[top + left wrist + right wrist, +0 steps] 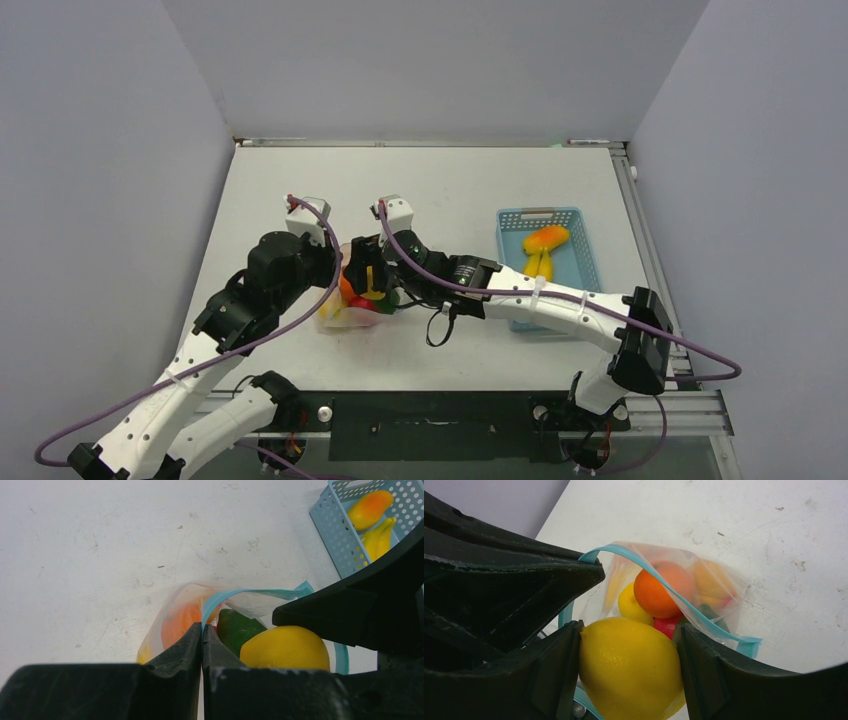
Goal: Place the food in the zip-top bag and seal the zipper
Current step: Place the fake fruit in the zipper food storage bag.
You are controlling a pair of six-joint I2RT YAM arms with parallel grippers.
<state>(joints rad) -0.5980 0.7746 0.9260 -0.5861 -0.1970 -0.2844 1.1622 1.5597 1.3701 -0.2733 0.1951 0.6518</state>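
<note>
The clear zip-top bag [345, 305] lies open mid-table with its light blue zipper [684, 601] held apart. Inside it I see an orange round [659, 590], a small yellow fruit [630, 606], a red one [667, 625] and a green one [239, 629]. My left gripper [202, 630] is shut on the zipper strip at the bag's mouth. My right gripper [626, 650] is shut on a yellow lemon [631, 667] and holds it at the bag's mouth. The lemon also shows in the left wrist view [285, 649].
A light blue mesh basket [583, 262] stands to the right of the bag. It holds an orange-yellow fruit [546, 238] and yellow bananas [541, 264]. The two arms meet over the bag, close together. Grey walls enclose the table.
</note>
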